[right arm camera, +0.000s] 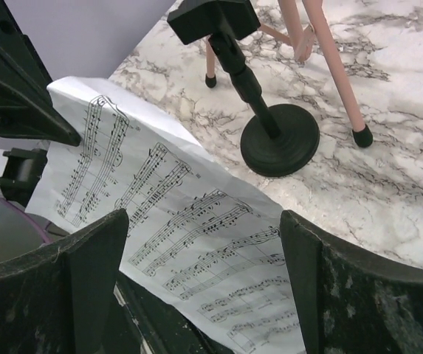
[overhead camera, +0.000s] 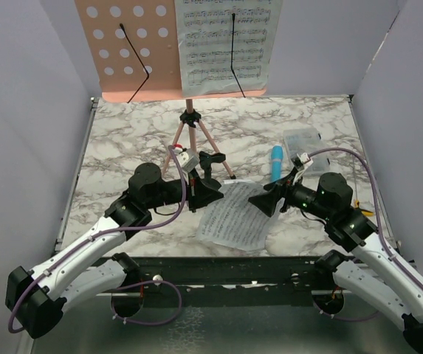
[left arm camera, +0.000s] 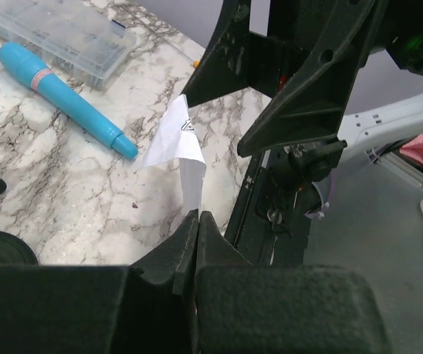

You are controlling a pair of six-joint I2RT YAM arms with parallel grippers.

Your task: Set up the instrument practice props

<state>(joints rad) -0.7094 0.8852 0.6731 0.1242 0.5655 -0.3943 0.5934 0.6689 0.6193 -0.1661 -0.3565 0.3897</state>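
First white sheet-music page (overhead camera: 229, 44) is up on the pink hole-dotted music stand (overhead camera: 133, 44); second white sheet-music page (overhead camera: 233, 214) is low over the marble counter (overhead camera: 122, 140), edge pinched in the closed left gripper (left arm camera: 198, 215); right gripper (right arm camera: 204, 221) spread wide around it, holding nothing. Blue toy microphone (overhead camera: 277, 164) lies flat, not in the small black round-based mic stand (right arm camera: 279, 140); roughly a third done, I'd judge.

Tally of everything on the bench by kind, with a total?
Pink music stand: 1
Sheet-music pages: 2 (upper, lower)
Blue microphone: 1
Black mic stand: 1
Clear compartment box: 1
Thin yellow-ended tool: 1
Total: 7
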